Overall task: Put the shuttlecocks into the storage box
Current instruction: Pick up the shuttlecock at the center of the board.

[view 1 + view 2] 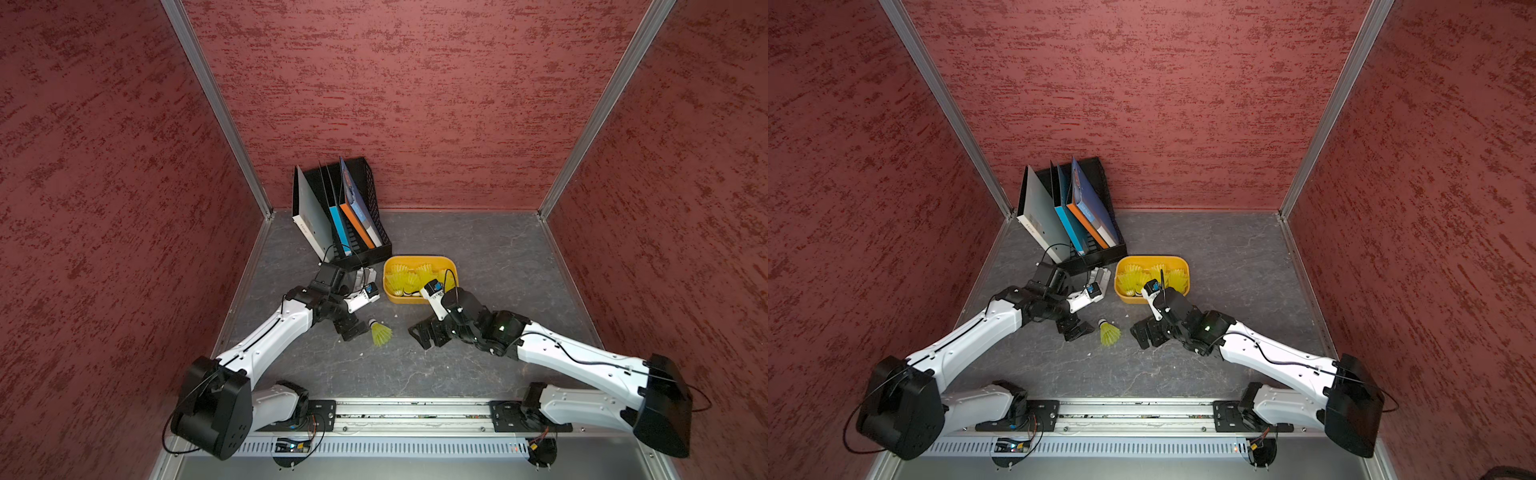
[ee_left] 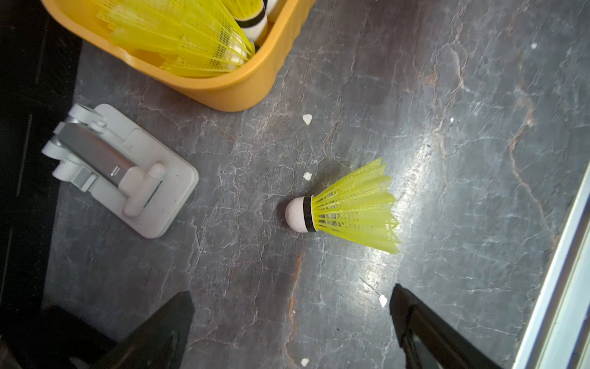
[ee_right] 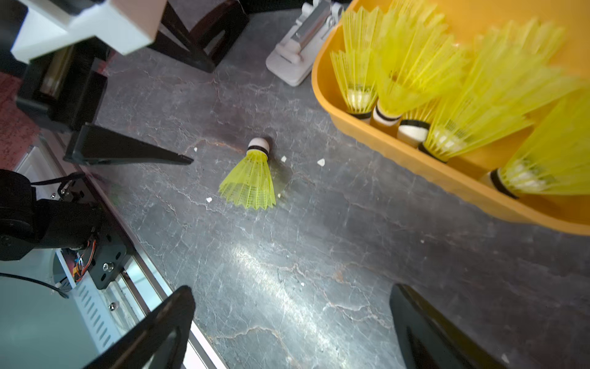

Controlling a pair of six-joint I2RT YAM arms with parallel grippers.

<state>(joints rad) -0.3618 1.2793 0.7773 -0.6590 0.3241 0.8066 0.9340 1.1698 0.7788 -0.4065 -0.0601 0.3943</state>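
One neon yellow shuttlecock point(image 1: 380, 332) point(image 1: 1109, 332) lies on its side on the dark floor, white tip toward the back left. It sits between my two grippers and touches neither. My left gripper point(image 1: 353, 332) point(image 2: 292, 294) is open just left of it, with only bare floor between the jaws. On the other side my right gripper point(image 1: 424, 334) point(image 3: 292, 292) also hangs open and empty. The shuttlecock point(image 2: 351, 207) point(image 3: 252, 175) lies ahead of both sets of jaws. The orange-yellow storage box point(image 1: 419, 258) point(image 1: 1152, 257) stands just behind, holding several shuttlecocks point(image 1: 409, 278) point(image 3: 415, 64).
A black mesh file rack point(image 1: 365, 249) with books stands behind and left of the box. A small grey-white device point(image 1: 365, 276) point(image 2: 127, 172) lies between rack and box, by my left wrist. Small white crumbs dot the floor. A metal rail point(image 1: 411, 411) runs along the front.
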